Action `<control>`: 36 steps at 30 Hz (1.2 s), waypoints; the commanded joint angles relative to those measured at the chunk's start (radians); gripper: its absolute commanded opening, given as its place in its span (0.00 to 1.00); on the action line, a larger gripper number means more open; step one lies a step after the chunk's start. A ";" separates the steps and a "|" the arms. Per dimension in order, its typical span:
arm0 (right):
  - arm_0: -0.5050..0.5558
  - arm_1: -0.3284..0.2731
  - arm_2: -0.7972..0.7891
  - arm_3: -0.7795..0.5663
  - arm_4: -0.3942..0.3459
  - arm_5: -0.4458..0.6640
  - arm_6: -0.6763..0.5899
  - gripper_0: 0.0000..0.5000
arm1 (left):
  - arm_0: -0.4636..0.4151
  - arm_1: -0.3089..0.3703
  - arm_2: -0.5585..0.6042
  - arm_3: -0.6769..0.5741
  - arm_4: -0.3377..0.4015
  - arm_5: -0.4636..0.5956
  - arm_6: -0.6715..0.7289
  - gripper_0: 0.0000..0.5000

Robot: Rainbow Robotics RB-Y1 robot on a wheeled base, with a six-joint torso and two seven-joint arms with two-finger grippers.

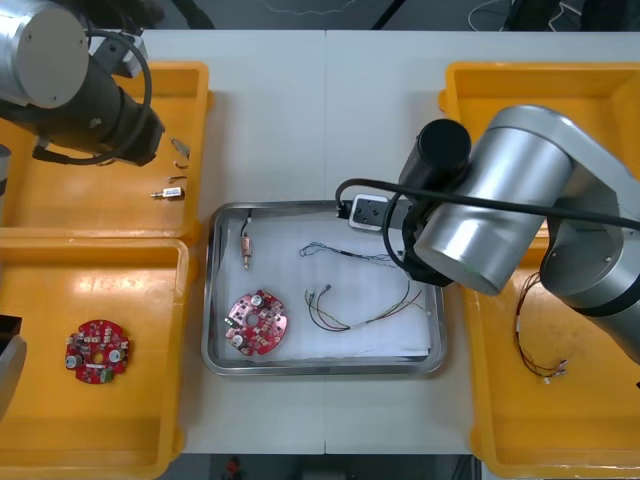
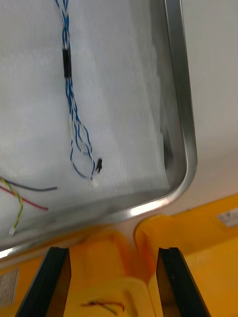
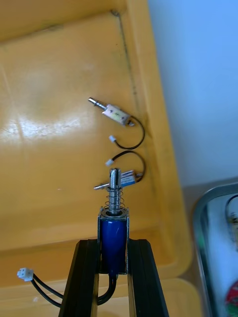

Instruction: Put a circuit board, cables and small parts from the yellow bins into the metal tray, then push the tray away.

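My left gripper (image 3: pixel 114 246) is shut on a small metal part (image 3: pixel 114 230) with a blue body, a spring and a black lead, held above the far-left yellow bin (image 3: pixel 54 148). Two more small metal parts (image 3: pixel 115 113) (image 3: pixel 124 178) lie in that bin just beyond the fingers. The metal tray (image 1: pixel 215 290) holds a red circuit board (image 1: pixel 257 322), a small metal part (image 1: pixel 245 245), a blue and white cable (image 2: pixel 72 104) and a red and yellow cable (image 1: pixel 360 310). My right gripper (image 2: pixel 113 257) is open over the tray's right corner, where the right-hand bins meet.
A second circuit board (image 1: pixel 98 351) lies in the near-left bin (image 1: pixel 40 420). Cables (image 1: pixel 535 340) lie in the near-right bin (image 1: pixel 500 430). The right arm (image 1: pixel 480 220) covers the tray's right edge. Bare table stretches beyond the tray's far rim.
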 commanded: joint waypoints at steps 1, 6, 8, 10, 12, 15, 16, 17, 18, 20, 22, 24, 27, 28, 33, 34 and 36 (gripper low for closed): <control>0.005 0.012 -0.142 -0.053 -0.063 0.029 -0.034 1.00 | 0.011 -0.036 -0.081 -0.095 0.010 0.007 0.164 0.00; 0.005 0.006 -0.257 -0.099 -0.097 0.029 -0.057 1.00 | 0.010 -0.055 -0.163 -0.123 0.027 0.007 0.291 0.00; 0.006 -0.009 -0.306 -0.122 -0.103 0.029 -0.071 1.00 | 0.010 -0.059 -0.213 -0.126 0.039 0.007 0.339 0.00; 0.011 -0.024 -0.340 -0.133 -0.104 0.029 -0.080 1.00 | 0.011 -0.064 -0.250 -0.126 0.062 0.007 0.402 0.00; 0.029 -0.046 -0.389 -0.147 -0.114 0.029 -0.104 1.00 | 0.011 -0.069 -0.296 -0.126 0.084 0.007 0.480 0.00; 0.071 -0.077 -0.463 -0.154 -0.147 0.029 -0.167 1.00 | 0.013 -0.070 -0.354 -0.124 0.091 0.007 0.546 0.00; 0.078 -0.084 -0.478 -0.157 -0.153 0.029 -0.178 1.00 | 0.013 -0.072 -0.365 -0.124 0.091 0.007 0.557 0.00; 0.100 -0.100 -0.509 -0.161 -0.167 0.029 -0.201 1.00 | 0.019 -0.072 -0.385 -0.124 0.093 0.007 0.583 0.00; 0.120 -0.117 -0.540 -0.167 -0.172 0.029 -0.219 1.00 | 0.025 -0.072 -0.403 -0.124 0.094 0.007 0.601 0.00; 0.154 -0.133 -0.584 -0.179 -0.178 0.029 -0.245 1.00 | 0.037 -0.072 -0.431 -0.124 0.087 0.007 0.624 0.00; 0.186 -0.149 -0.625 -0.185 -0.181 0.029 -0.271 1.00 | 0.047 -0.072 -0.459 -0.124 0.076 0.007 0.638 0.00; 0.230 -0.161 -0.688 -0.188 -0.187 0.029 -0.294 1.00 | 0.059 -0.072 -0.485 -0.123 0.056 -0.011 0.644 0.00; 0.281 -0.172 -0.770 -0.188 -0.198 0.029 -0.296 1.00 | 0.074 -0.072 -0.497 -0.114 0.047 -0.041 0.649 0.00; 0.290 -0.173 -0.786 -0.188 -0.201 0.029 -0.296 1.00 | 0.076 -0.072 -0.498 -0.114 0.045 -0.047 0.650 0.00; 0.358 -0.173 -0.908 -0.188 -0.239 0.029 -0.302 1.00 | 0.080 -0.073 -0.528 -0.068 0.018 -0.109 0.658 0.00; 0.388 -0.173 -0.955 -0.188 -0.258 0.029 -0.305 1.00 | 0.080 -0.076 -0.543 -0.043 -0.001 -0.139 0.660 0.00; 0.416 -0.173 -0.989 -0.188 -0.273 0.029 -0.310 1.00 | 0.080 -0.081 -0.551 -0.020 -0.013 -0.167 0.663 0.00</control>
